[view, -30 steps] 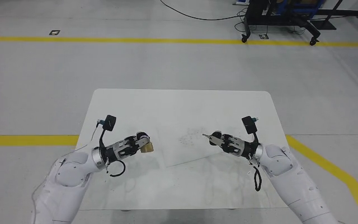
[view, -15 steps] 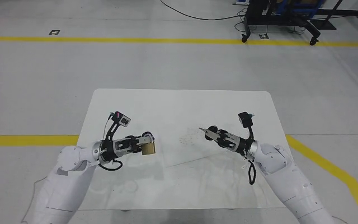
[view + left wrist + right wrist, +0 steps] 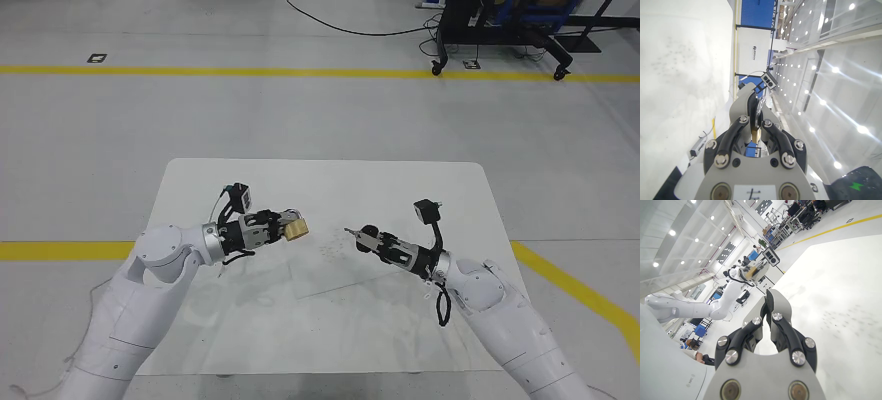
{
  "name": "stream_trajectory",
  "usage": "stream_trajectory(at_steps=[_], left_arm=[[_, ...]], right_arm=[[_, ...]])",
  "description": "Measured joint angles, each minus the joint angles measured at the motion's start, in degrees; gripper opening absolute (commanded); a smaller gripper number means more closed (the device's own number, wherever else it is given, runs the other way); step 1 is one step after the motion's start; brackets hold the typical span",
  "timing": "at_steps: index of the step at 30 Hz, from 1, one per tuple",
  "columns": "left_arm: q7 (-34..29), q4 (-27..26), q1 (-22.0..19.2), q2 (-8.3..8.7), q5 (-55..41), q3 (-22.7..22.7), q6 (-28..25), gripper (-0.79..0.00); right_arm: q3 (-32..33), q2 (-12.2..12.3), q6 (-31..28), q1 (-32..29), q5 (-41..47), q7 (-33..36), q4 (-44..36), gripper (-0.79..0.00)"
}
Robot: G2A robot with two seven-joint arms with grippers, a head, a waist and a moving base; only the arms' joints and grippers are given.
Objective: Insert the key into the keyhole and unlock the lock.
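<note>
The left hand (image 3: 284,224), clamped shut on the small brass padlock with a silver shackle (image 3: 295,229), had swung in from the near-left part of the white rectangular surface (image 3: 400,185) toward its middle and turned, so that the brass body jutted past the fingertips toward the other arm. The right hand (image 3: 362,237), pinched closed on the small silver key (image 3: 351,232), had crept the same way from the opposite side, the key's tip leading. The gap between the two had narrowed. They were near each other but plainly still apart, both held above the surface and touching nothing else.

For the task this looked like the end of the approach: lock and key were presented roughly face to face, and insertion had not yet begun. The next move would probably call for fine alignment of the blade with the keyhole, which could not be made out in any view.

Against the frame a second earlier, the left arm had made the larger move, its elbow opening and its wrist camera staying on the far side of the wrist. The right arm had advanced only a little and its hand had dropped its angle slightly. Neither grip appeared to have loosened.
</note>
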Motion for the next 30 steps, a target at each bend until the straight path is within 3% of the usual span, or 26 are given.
stream_trajectory(at_steps=[6,9,14,19,22,30], left_arm=[[-0.05,0.02,0.08,0.01,-0.18,-0.04,0.0,-0.785],[2.88,0.27,0.42,-0.02,1.7,-0.16,0.0,-0.785],[9.52,-0.49,-0.67,-0.18,5.19,0.79,5.86,-0.785],[9.62,-0.86,-3.4,-0.61,8.1,3.76,10.83,-0.785],[10.16,-0.45,-4.4,-0.91,8.34,4.8,10.56,-0.785],[10.17,-0.46,-4.36,-0.9,8.28,4.76,10.49,-0.785]], right_arm=[[0.01,0.0,0.01,0.02,-0.07,0.0,0.04,-0.785],[0.01,0.0,0.01,0.02,-0.07,0.0,0.04,-0.785],[-0.45,-0.15,2.28,0.36,-1.14,-0.35,-1.32,-0.785],[2.22,0.1,4.37,-1.01,-12.61,-5.87,-4.79,-0.785],[3.22,0.11,5.81,-2.64,-19.86,-11.37,-6.84,-0.785],[3.14,0.1,5.7,-2.41,-18.0,-9.93,-6.59,-0.785]])
